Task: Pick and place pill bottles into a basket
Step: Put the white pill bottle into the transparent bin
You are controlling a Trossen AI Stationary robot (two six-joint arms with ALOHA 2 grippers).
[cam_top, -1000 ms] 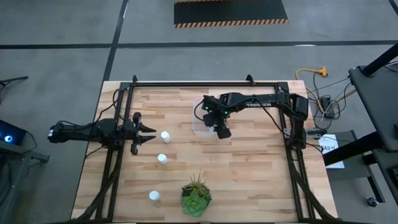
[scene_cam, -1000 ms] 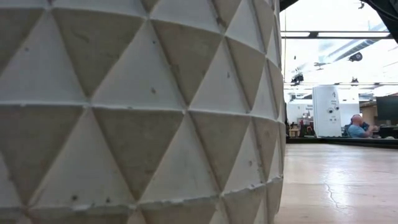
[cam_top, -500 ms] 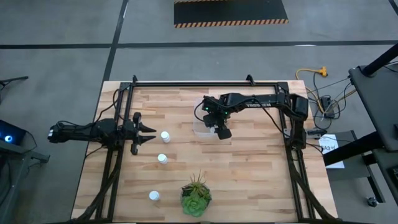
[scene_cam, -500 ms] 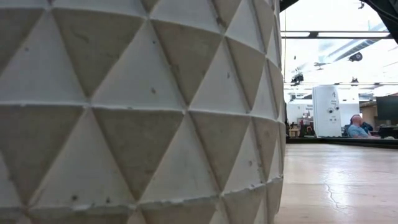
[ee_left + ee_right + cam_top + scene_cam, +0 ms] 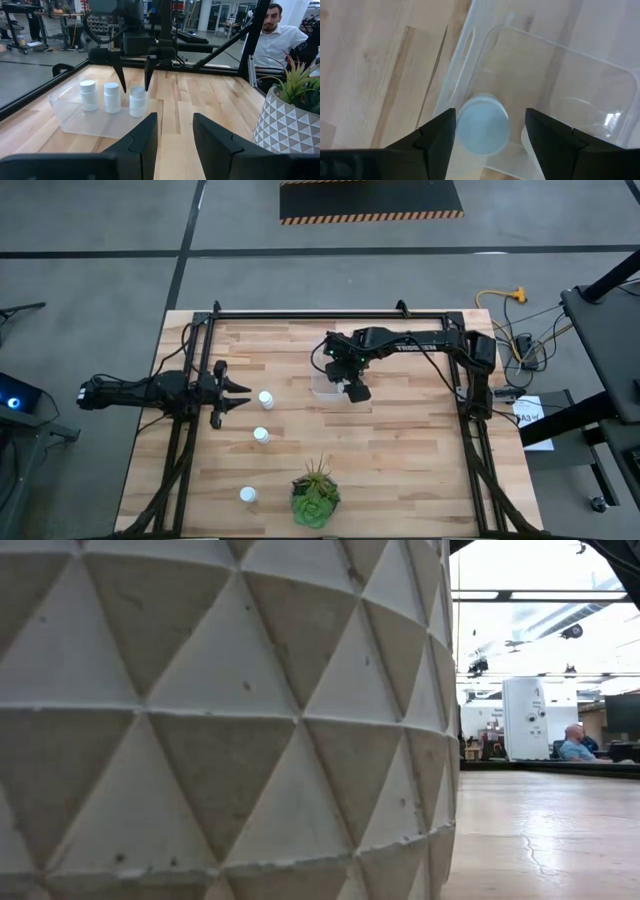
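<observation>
A: Any lettering you can make out?
B: Only pale print along the right arm (image 5: 410, 346), reading TROSSEN.
A: Labels on the bottles or the counter?
B: None legible.

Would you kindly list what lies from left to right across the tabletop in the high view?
Left end effector → pill bottle beside it → green plant near the front edge → right end effector over the clear basket.
</observation>
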